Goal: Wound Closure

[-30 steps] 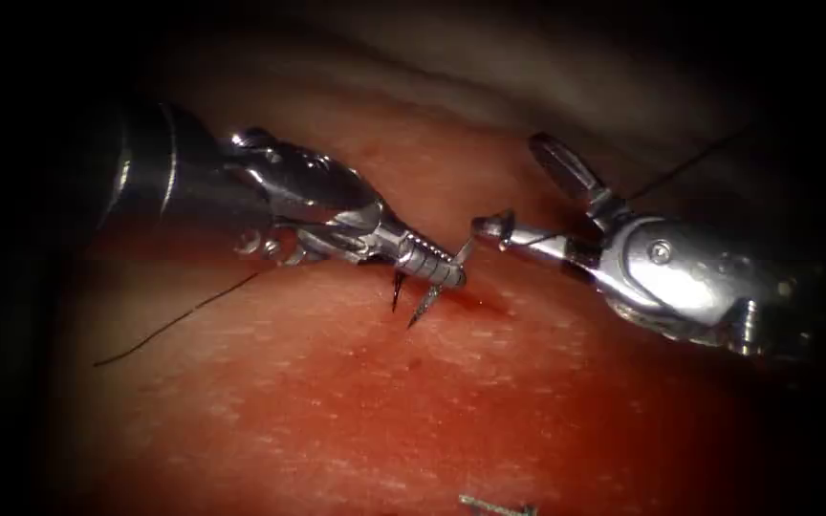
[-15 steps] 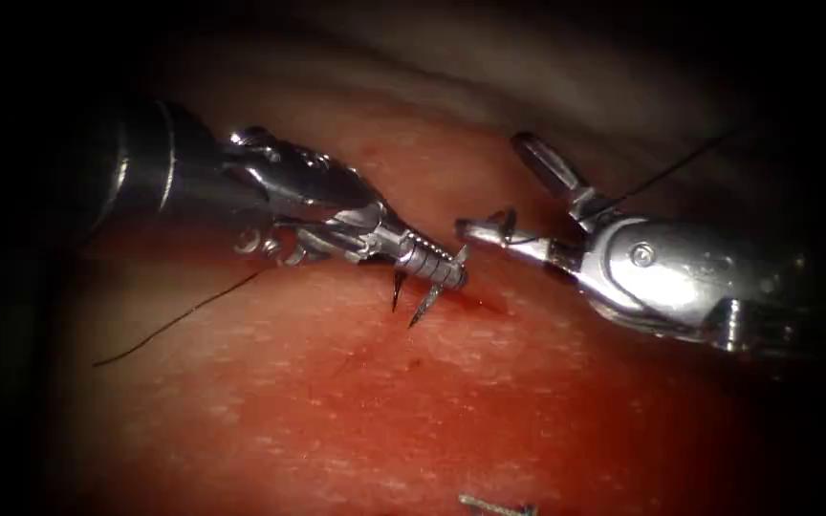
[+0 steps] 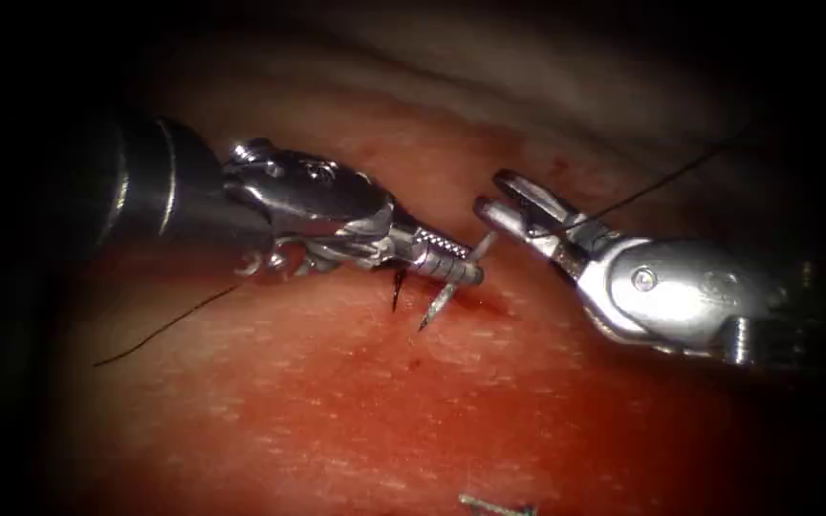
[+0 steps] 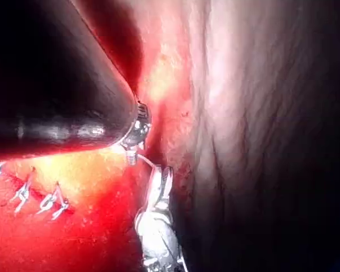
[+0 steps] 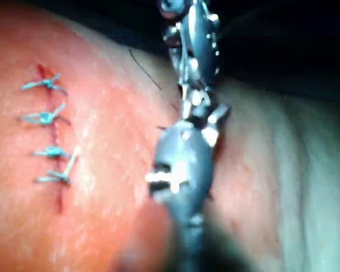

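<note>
1. The curved steel needle (image 3: 449, 291) was gripped mid-curve by the closed left silver end effector (image 3: 466, 273), its tip free above the red pork tissue (image 3: 356, 401).
2. The right silver end effector (image 3: 499, 196) was seen open and empty, just beside the needle's upper end.

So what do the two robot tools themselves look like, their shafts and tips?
Both are shiny silver metal. The left arm's tool comes off a thick, dark, glossy shaft with a pale ring near its end, then a bulky wrist of curved steel parts; its slim tip is ribbed crosswise. The right arm's tool has a smooth rounded steel wrist housing with a round screw head, and two narrow flat blades.
</note>
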